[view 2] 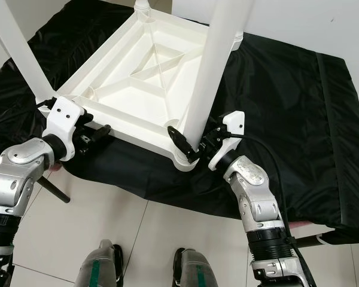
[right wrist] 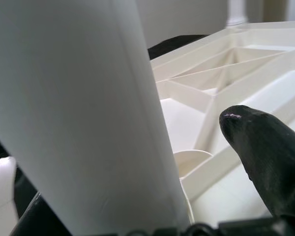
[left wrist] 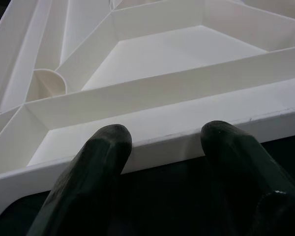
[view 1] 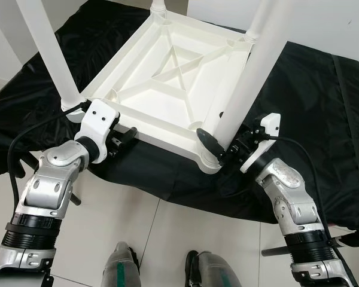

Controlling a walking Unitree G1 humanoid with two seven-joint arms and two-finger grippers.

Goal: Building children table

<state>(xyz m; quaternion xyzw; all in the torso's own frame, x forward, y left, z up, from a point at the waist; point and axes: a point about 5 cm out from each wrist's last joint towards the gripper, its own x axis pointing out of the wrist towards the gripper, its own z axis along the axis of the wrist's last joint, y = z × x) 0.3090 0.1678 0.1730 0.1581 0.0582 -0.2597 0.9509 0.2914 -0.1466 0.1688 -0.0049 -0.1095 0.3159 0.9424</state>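
table top (view 1: 167, 89) lies upside down on the black sheet (view 1: 311, 119) so legs can go in from above. right claw (view 1: 218, 145) is open around the near right leg (view 1: 248, 84), which stands straight in its corner hole. left claw (left wrist: 162, 147) is open, fingers against the near edge.

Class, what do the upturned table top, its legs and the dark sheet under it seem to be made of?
Table top: likely moulded plastic, matt white, with ribbed underside. Legs: smooth white tubes, probably plastic. Sheet: thin black film or coated fabric, glossy and creased.
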